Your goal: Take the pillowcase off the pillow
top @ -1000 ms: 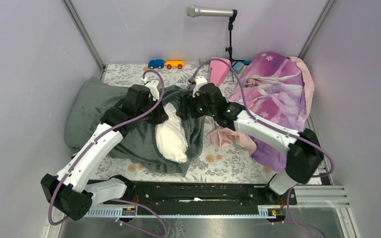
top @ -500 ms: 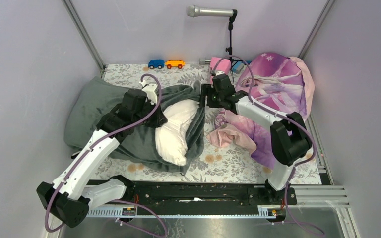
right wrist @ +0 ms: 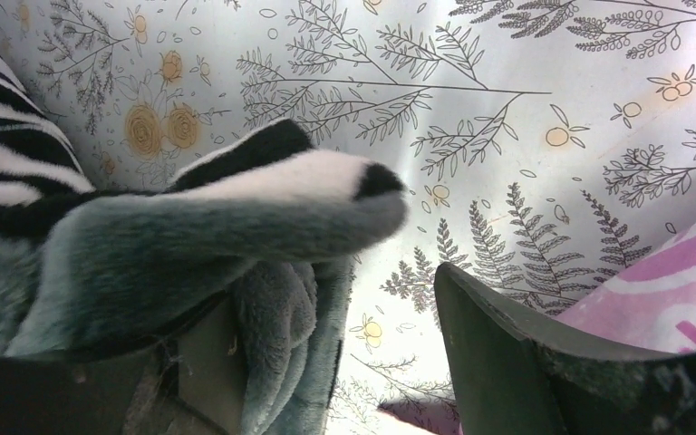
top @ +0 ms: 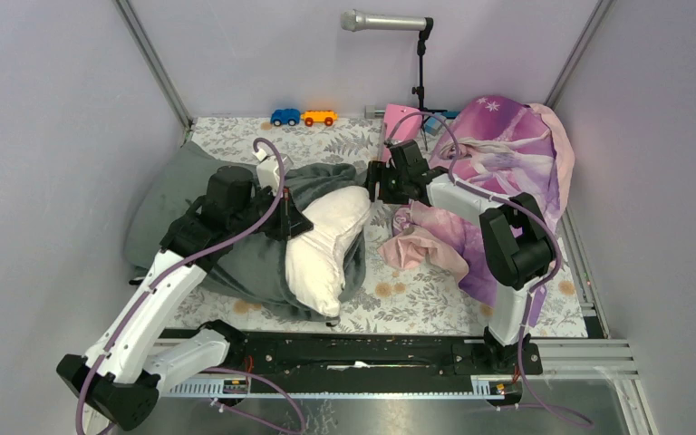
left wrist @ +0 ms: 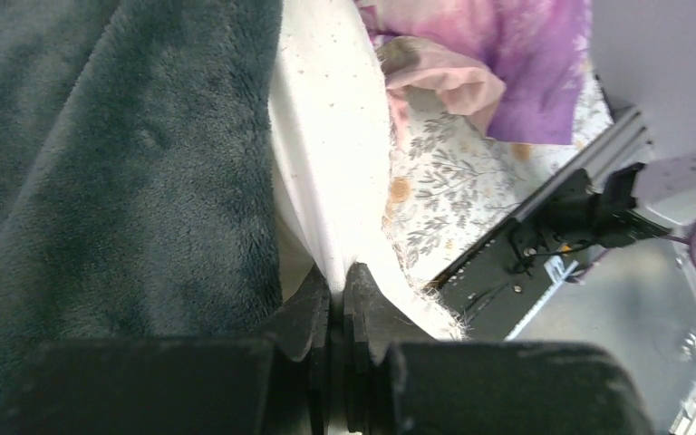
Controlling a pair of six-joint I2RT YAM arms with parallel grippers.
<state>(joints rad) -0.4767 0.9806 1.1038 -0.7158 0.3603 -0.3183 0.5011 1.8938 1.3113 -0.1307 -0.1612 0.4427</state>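
The left gripper is pressed together on a thin fold of the white pillow, right beside the edge of the grey-green plush pillowcase. A good part of the pillow is judged to be out. Its bare end lies toward the near side on the floral table cover, and the rest is sheathed to the left. The pinch is narrow, so the smooth cloth could be lost from it under a hard pull.

Farther back, the right gripper is spread wide, with a plush flap only draped against 1 jaw and nothing clamped. With the sack unheld, pillow and pillowcase could be dragged together and no separation gained. The princess-print fabric lies just beside this gripper and could be snagged if the jaws are closed carelessly. The 2 toy cars at the far edge are well apart and not thought to be at risk.

How deep the pillow reaches inside the sack cannot be told, since that part is covered by plush and by the left arm. Whether the black-and-white striped patch in the right wrist view is the pillowcase's lining cannot be made out.
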